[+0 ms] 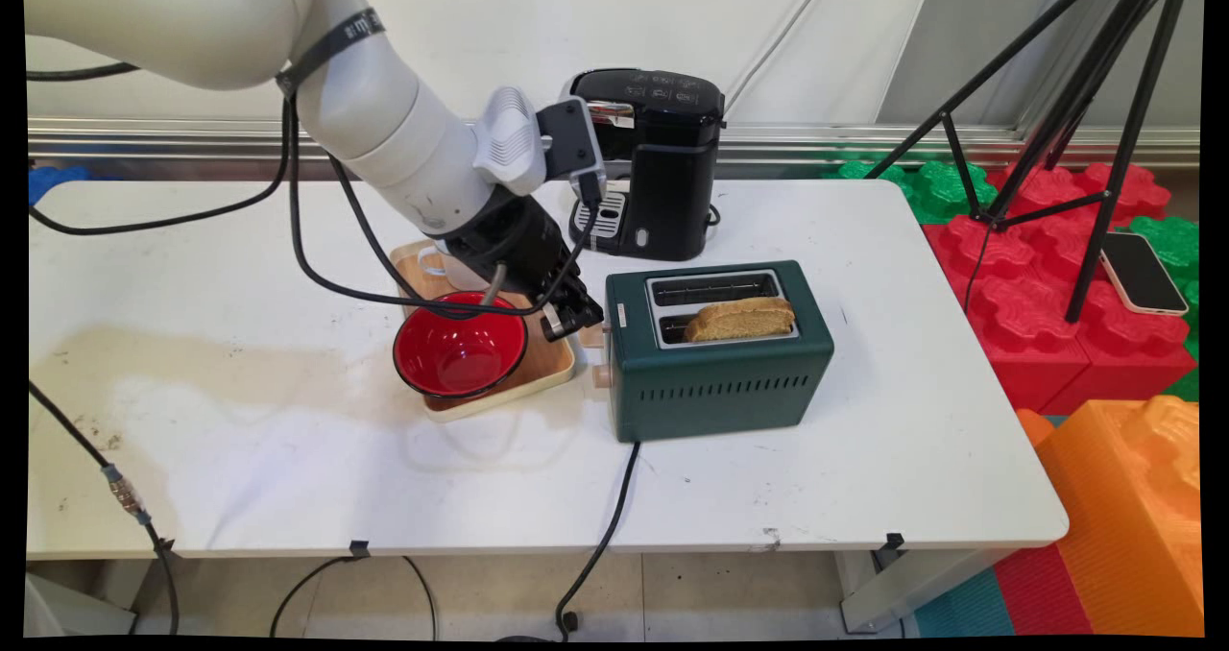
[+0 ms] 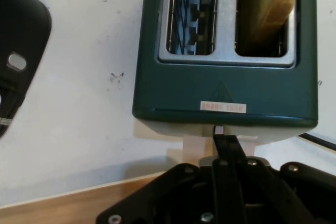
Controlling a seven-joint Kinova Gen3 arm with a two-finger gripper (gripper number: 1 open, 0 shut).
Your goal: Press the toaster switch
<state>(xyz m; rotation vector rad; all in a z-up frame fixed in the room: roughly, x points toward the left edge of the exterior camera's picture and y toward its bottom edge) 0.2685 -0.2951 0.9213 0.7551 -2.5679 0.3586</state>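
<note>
A dark green two-slot toaster (image 1: 720, 373) (image 2: 226, 85) stands mid-table. A slice of toast (image 1: 741, 317) (image 2: 273, 3) sticks up out of its nearer slot, and the other slot is empty. My gripper (image 1: 579, 323) (image 2: 223, 139) is shut at the toaster's left end. Its tip rests on the cream lever (image 2: 197, 145) that juts from that end. A cream knob (image 1: 603, 375) sits lower on the same end.
A red bowl (image 1: 459, 353) sits on a wooden tray (image 1: 552, 368) (image 2: 79, 203) just left of the gripper, with a white cup (image 1: 437, 262) behind it. A black coffee machine (image 1: 653, 161) (image 2: 21, 45) stands behind the toaster. A tripod (image 1: 1056, 104) and foam blocks (image 1: 1037, 277) are off to the right.
</note>
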